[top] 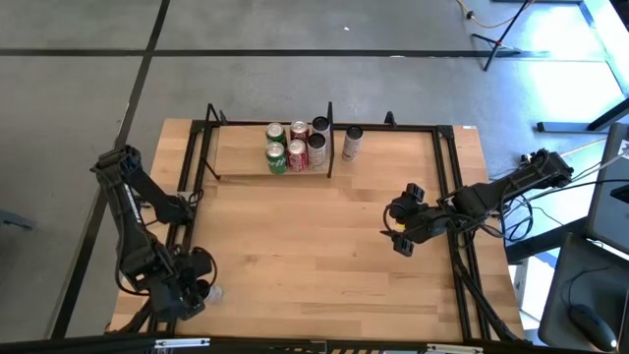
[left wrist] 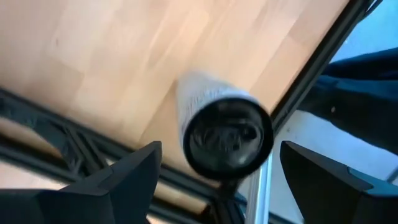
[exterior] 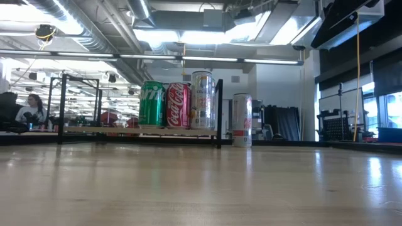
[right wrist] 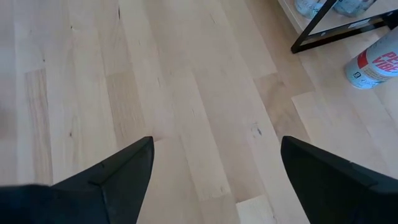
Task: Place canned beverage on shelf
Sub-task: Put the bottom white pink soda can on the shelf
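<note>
Five cans point(top: 296, 146), perhaps six, stand on the shelf point(top: 241, 155)

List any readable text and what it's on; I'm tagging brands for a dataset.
"Sprite": green can on the shelf.
"Coca-Cola": red can beside it.
Silver can: print too blurred to read.
White can past the divider post: red lettering, unreadable.
White can below the left hand: blurred.
</note>
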